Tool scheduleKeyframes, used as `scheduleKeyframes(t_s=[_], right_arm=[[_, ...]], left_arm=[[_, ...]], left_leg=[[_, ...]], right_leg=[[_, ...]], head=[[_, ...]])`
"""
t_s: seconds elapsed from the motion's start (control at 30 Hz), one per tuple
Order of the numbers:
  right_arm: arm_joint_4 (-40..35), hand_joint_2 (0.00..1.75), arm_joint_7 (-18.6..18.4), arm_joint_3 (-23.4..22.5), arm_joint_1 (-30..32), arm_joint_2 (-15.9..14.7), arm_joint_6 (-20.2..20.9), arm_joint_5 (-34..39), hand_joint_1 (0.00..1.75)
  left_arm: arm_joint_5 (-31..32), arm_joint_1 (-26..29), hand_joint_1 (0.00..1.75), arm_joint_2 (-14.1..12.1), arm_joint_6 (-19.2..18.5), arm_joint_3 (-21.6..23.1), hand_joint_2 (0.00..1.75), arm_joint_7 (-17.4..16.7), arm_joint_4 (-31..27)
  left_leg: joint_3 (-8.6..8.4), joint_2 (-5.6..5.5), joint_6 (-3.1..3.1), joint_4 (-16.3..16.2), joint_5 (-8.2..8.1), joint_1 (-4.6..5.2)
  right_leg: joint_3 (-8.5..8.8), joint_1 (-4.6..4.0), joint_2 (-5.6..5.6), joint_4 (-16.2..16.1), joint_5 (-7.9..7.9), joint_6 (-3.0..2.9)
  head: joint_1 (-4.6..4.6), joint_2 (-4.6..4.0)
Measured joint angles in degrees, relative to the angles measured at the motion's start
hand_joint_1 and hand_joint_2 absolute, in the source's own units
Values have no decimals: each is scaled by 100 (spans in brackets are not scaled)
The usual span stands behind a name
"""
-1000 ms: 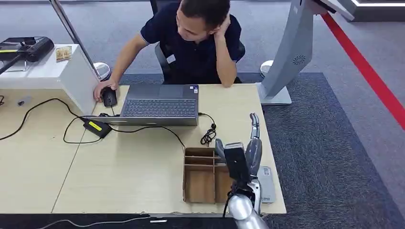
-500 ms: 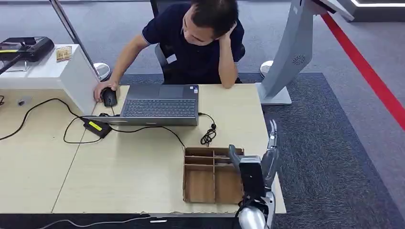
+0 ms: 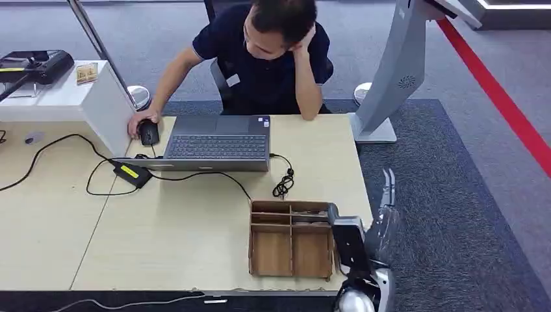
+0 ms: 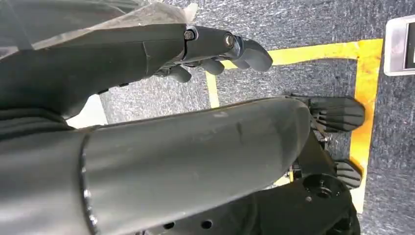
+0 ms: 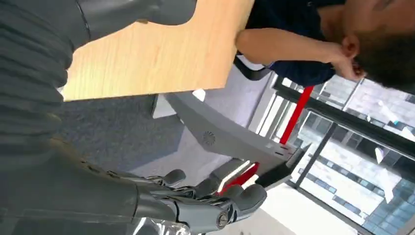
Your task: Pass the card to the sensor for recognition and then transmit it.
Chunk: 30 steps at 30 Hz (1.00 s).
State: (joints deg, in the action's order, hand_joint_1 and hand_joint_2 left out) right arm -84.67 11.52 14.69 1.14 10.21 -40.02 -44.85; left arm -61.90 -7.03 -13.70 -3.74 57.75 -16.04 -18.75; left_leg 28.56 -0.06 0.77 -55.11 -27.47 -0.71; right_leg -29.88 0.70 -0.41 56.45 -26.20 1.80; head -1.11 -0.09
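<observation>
Two views show the right hand, one the left.

Head view: the right hand (image 3: 383, 218) stands just off the right edge of the wooden table (image 3: 162, 234), over the dark carpet (image 3: 448, 214). Its fingers (image 3: 388, 185) slant up and away from the robot, and nothing is held in them. Just beside the forearm, on the table's near right corner, sits a brown divided tray (image 3: 290, 225). Further back lie a coiled cable (image 3: 283, 185) and an open laptop (image 3: 217, 144). A person (image 3: 266, 58) sits behind the laptop with one hand on a mouse (image 3: 149, 133) and the other at the head. A grey stand (image 3: 393, 78) rises from the floor past the table's far right corner. I cannot tell where the card lies.

Left wrist view: the left hand (image 4: 161, 54) hangs over grey carpet crossed by yellow tape (image 4: 364, 88). Its fingers (image 4: 249, 51) are loosely bent and apart, and they grip nothing.

Right wrist view: the right hand (image 5: 195, 200) shows its fingers slightly bent and spread, with nothing between them. Beyond it are the table's edge (image 5: 161, 54), the grey stand (image 5: 220, 139) and the person's raised arm (image 5: 288, 46).
</observation>
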Motion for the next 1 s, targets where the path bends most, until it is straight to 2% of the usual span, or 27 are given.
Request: scheduleKeyframes(t_s=[0.5,0.8,1.0], right_arm=[[-98,175,-833,155,152,-477,0,-885,0],[-238,175,-1846,811,16,-1073,0,-1427,0],[-284,175,-2063,1322,-99,-1394,0,-1493,0]], left_arm=[[-66,-1,0,17,11,-17,0,7,2],[-76,-4,0,24,-22,-57,0,15,2],[-85,-5,0,24,-28,-103,0,15,2]], left_leg=[[0,-1,0,0,0,0],[1,-1,0,0,0,0],[0,-2,0,0,0,0]], right_leg=[[2,0,0,0,0,0],[3,0,0,0,0,0],[3,0,0,0,0,0]], head=[[0,0],[0,0],[2,0]])
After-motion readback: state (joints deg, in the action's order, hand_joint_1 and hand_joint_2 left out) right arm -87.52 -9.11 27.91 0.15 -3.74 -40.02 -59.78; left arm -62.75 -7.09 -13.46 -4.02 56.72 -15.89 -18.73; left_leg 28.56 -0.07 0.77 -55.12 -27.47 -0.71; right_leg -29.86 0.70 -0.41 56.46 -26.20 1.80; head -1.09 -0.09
